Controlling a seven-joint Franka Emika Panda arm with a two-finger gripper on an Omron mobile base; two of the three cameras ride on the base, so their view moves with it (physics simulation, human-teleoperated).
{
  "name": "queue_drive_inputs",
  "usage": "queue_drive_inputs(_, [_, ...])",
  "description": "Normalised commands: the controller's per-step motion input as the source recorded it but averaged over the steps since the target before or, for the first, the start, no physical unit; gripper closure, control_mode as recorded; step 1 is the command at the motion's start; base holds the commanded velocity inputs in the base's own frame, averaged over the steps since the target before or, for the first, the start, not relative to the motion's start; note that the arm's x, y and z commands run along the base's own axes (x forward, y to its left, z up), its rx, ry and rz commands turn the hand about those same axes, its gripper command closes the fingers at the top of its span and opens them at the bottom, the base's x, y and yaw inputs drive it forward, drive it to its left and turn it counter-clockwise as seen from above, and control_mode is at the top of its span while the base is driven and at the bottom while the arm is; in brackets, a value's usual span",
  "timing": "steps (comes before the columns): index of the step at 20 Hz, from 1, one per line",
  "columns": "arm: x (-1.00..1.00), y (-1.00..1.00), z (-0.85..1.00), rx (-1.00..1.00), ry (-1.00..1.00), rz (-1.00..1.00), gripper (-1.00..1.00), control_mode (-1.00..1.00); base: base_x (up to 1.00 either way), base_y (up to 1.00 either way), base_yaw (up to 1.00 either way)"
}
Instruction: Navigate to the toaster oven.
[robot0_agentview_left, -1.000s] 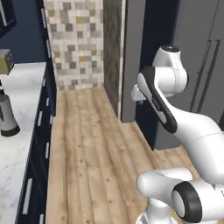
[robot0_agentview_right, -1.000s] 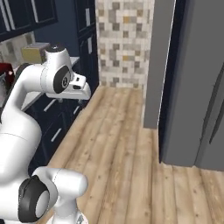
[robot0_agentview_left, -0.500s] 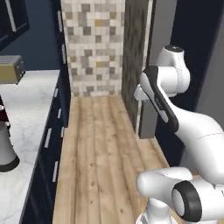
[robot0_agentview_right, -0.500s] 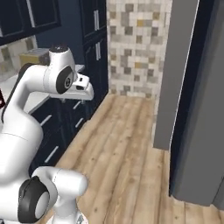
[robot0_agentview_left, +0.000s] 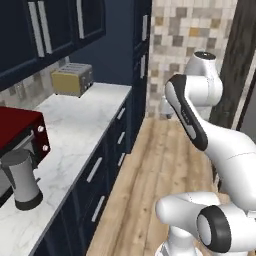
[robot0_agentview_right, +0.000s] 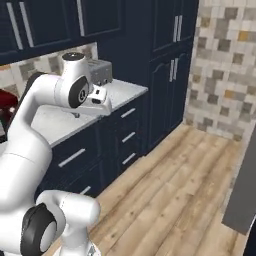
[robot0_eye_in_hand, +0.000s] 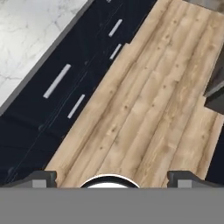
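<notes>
Now, toaster oven (robot0_agentview_left: 20, 136) sits far left on the marble counter (robot0_agentview_left: 82, 120), cut off by the frame edge in left base view: dark red box, two pale knobs on its right face. Sliver of the same red at (robot0_agentview_right: 6, 100) in right base view, behind the arm.

Handling (judgement): rigid metal-and-glass box, looks heavy, far too wide for a two-finger grip. Glass door = the fragile part. Task is drive-up only, so no hold needed. If it ever had to be worked, go for the door handle or a knob, not the body. Handle only partly visible here.

Counts:
- toaster oven x1; knobs seen x2
- grey kettle (robot0_agentview_left: 21, 179) x1, just in front of the oven, near counter edge
- slot toaster (robot0_agentview_left: 73, 79) x1, yellowish w/ grey top, well back on counter; also at (robot0_agentview_right: 98, 71)
- base-cabinet drawer handles: approx. 5 pale bars in left base view, 4 in hand view

Gripper (robot0_eye_in_hand: 112, 179): hand view looks down at plank floor (robot0_eye_in_hand: 153, 96) beside the dark cabinet fronts (robot0_eye_in_hand: 65, 87). Two finger tips (robot0_eye_in_hand: 41, 178) stand wide apart, nothing between them. Arm tucked, carries nothing.

Progress (judgement): oven close on the left but not yet squared in front of base.
</notes>
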Motion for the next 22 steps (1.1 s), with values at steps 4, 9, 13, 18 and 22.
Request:
queue_drive_inputs(4, [0.0, 0.0, 0.0, 0.0, 0.0, 0.0, -1.0, 1.0, 0.85, 0.0, 0.71])
queue_drive_inputs(9, [0.0, 0.0, 0.0, 0.0, 0.0, 0.0, -1.0, 1.0, 0.64, 0.0, 0.77])
queue_drive_inputs(13, [0.0, 0.0, 0.0, 0.0, 0.0, 0.0, -1.0, 1.0, 0.82, -0.01, 0.74])
queue_drive_inputs(18, [0.0, 0.0, 0.0, 0.0, 0.0, 0.0, -1.0, 1.0, 0.88, -0.3, 0.55])
queue_drive_inputs(22, [0.0, 0.0, 0.0, 0.0, 0.0, 0.0, -1.0, 1.0, 0.42, -0.27, 0.51])
